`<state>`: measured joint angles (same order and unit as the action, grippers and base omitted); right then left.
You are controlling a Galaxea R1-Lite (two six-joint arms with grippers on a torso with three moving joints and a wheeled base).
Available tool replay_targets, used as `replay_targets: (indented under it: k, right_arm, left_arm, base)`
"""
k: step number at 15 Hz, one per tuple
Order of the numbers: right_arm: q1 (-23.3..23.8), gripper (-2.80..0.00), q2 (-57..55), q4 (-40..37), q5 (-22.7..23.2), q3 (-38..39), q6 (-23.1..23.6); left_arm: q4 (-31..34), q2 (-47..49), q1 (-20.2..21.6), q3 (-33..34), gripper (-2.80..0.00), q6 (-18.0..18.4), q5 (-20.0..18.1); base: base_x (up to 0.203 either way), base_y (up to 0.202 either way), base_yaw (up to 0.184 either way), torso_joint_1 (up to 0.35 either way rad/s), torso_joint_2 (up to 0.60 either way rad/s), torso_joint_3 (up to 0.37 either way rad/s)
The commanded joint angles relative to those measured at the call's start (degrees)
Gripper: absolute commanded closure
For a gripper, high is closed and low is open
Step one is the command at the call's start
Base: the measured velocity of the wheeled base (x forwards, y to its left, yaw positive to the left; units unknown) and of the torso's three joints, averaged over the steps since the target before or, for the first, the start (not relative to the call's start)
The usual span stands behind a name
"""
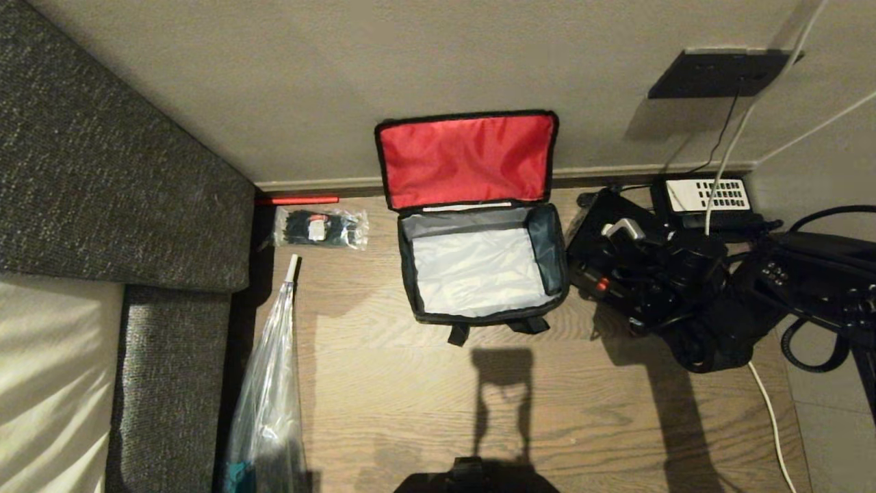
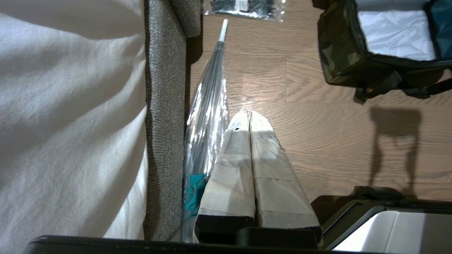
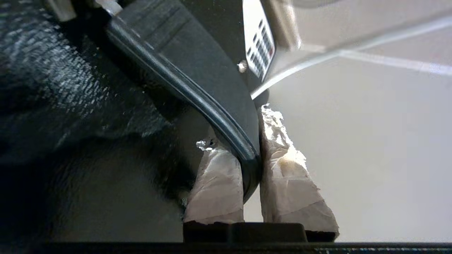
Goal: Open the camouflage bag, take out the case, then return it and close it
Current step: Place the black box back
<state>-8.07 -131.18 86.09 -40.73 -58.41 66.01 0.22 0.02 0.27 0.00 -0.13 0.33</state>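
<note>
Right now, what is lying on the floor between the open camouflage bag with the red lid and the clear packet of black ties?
Nothing: in the head view, bare wooden floor separates the camouflage bag from the clear packet of black ties.

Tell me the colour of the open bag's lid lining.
Red, on the bag's raised lid lining; clearest in the head view.

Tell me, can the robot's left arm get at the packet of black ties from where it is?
Probably yes. The left pincer hangs shut over bare wood floor, and the packet of ties lies ahead on the floor, uncovered. The wrapped umbrella lies alongside that path, not across it.
</note>
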Motion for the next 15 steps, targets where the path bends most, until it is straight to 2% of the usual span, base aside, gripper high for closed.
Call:
replay_targets:
  k: [1, 5, 8, 12, 15]
  right_arm:
    - [0.06, 0.00, 8.90, 1.52, -0.52, 1.51, 2.30]
    - [0.03, 0.00, 17.87, -1.51, -0.55, 4.43, 6.07]
    - [-0.57, 0.00, 24.10, -10.12, 0.43, 3.86, 6.42]
    - [-3.87, 0.00, 29.21, -18.64, 5.62, 2.42, 6.77]
    - [-9.28, 0.00, 33.15, -23.56, 6.86, 2.43, 8.26]
  left_arm:
    - [0.05, -0.11, 0.00, 0.18, 0.00, -0.04, 0.02]
    - [0.05, -0.11, 0.00, 0.18, 0.00, -0.03, 0.02]
    - [0.05, -0.11, 0.00, 0.18, 0.00, -0.03, 0.02]
    - [0.05, -0.04, 0.06, 0.18, 0.00, -0.04, 0.02]
    - [0.05, -0.02, 0.05, 0.18, 0.00, -0.04, 0.02]
  base:
    - [0.000, 0.000, 0.000, 0.000, 0.00, 0.000]
    - [0.000, 0.000, 0.000, 0.000, 0.00, 0.000]
    - [0.000, 0.000, 0.000, 0.000, 0.00, 0.000]
    - [0.000, 0.000, 0.000, 0.000, 0.00, 0.000]
    - [0.000, 0.000, 0.000, 0.000, 0.00, 0.000]
